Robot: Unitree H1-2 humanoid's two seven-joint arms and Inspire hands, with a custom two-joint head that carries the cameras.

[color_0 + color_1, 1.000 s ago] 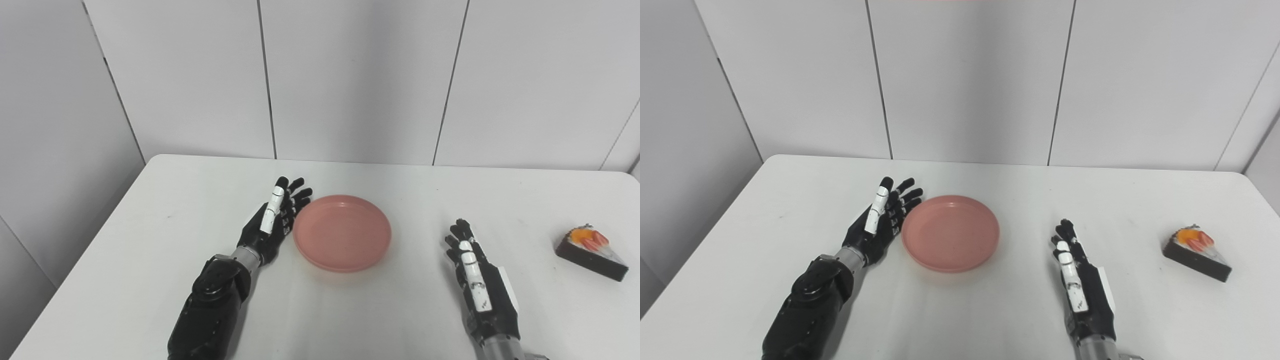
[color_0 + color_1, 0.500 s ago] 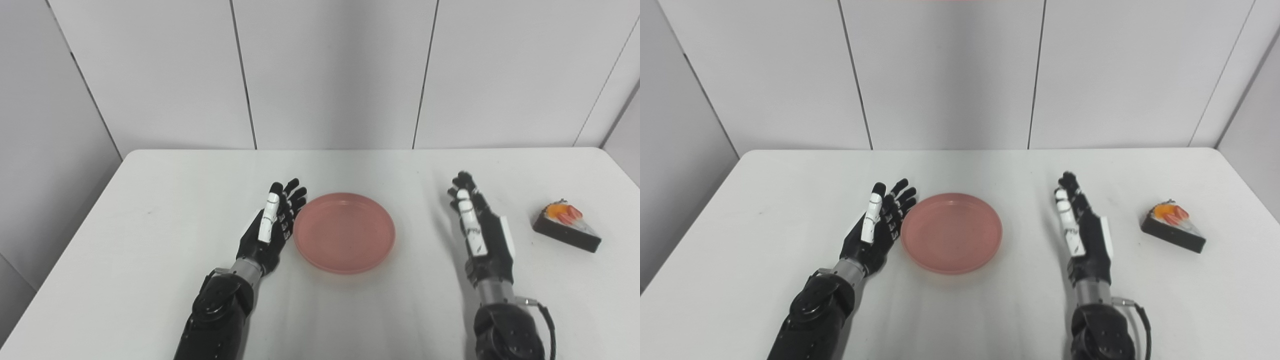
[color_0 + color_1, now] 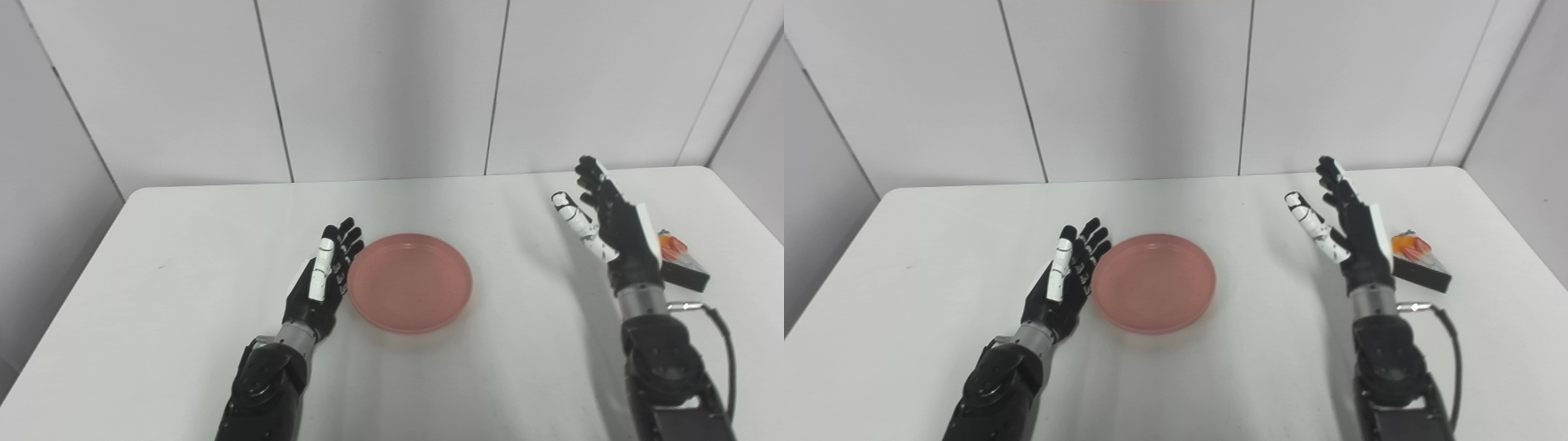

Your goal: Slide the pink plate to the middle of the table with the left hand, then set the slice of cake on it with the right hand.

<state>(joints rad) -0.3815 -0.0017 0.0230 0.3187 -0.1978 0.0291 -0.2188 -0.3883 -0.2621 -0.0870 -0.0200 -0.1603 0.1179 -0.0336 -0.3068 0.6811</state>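
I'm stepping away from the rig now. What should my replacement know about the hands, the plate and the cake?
Left hand: open, fingers straight, on the table at the plate's left rim.
Right hand: open, holding nothing, raised just left of the cake.
Plate: empty, near the table's middle.
Cake: on the table at the far right, partly hidden behind the right hand, not grasped.
Done: the plate looks placed.
Left: grasp the cake with the right hand and set it on the plate.
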